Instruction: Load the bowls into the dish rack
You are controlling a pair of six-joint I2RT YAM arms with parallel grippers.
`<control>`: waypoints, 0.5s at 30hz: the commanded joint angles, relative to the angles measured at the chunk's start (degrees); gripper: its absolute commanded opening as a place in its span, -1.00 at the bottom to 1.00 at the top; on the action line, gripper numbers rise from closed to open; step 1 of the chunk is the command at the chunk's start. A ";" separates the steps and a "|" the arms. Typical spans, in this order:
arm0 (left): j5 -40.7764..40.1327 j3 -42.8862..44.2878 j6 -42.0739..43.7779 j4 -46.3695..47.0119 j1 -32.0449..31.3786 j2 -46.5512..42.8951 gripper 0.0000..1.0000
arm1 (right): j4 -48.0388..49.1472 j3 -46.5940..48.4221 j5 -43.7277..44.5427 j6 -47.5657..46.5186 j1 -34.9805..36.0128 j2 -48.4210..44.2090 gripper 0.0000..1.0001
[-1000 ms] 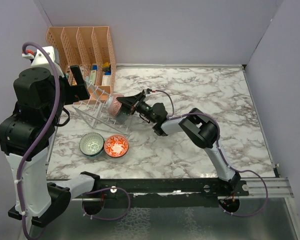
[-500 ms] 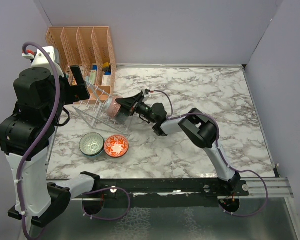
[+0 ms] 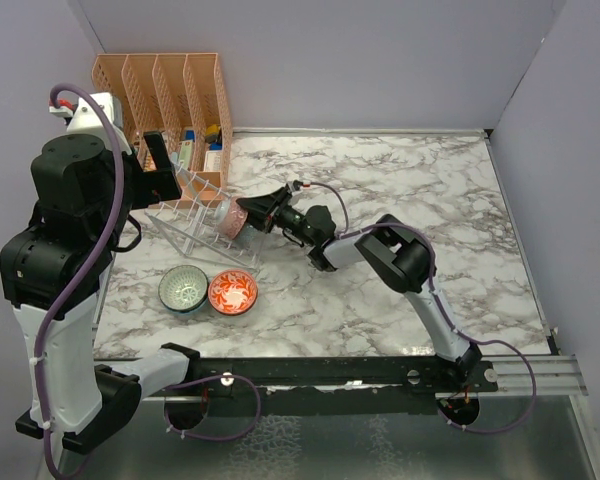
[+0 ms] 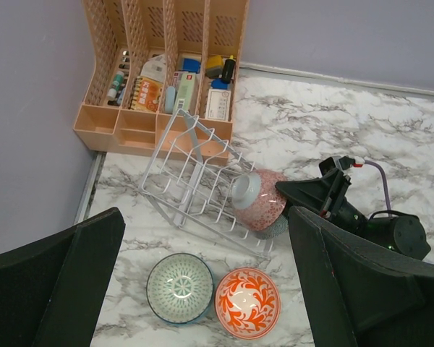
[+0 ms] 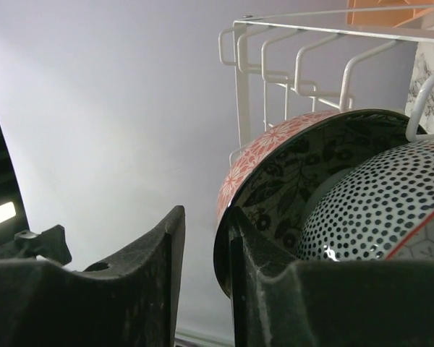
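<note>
The reddish-brown bowl [image 3: 228,216] lies tipped on its side at the right end of the white wire dish rack [image 3: 185,228]. It also shows in the left wrist view [image 4: 259,201]. My right gripper [image 3: 254,209] is at its rim, slightly open. In the right wrist view one finger [image 5: 257,275] lies inside the bowl [image 5: 289,173], and there is a gap between the other finger and the bowl's outside. The teal bowl [image 3: 183,289] and the orange-red bowl [image 3: 232,292] stand side by side on the table in front of the rack. My left gripper [image 3: 158,170] hangs high above, open and empty.
An orange slotted file organizer [image 3: 165,95] holding small items stands in the back left corner, just behind the rack. Purple walls close off the back and both sides. The marble table [image 3: 400,200] stretches to the right of the right arm.
The right gripper has moved down a little and has loosened its hold on the reddish-brown bowl's rim. The left arm has barely moved.
</note>
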 commanded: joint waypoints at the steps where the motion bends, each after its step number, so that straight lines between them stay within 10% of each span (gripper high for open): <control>1: -1.19 0.14 0.93 1.39 -0.45 -0.31 0.99 | -1.79 0.41 -2.01 -1.60 -0.25 -3.07 -0.35; 15: -1.55 0.73 0.68 1.47 -1.14 -0.08 0.98 | -10.77 -4.62 -4.49 -3.52 -0.63 -9.07 -0.16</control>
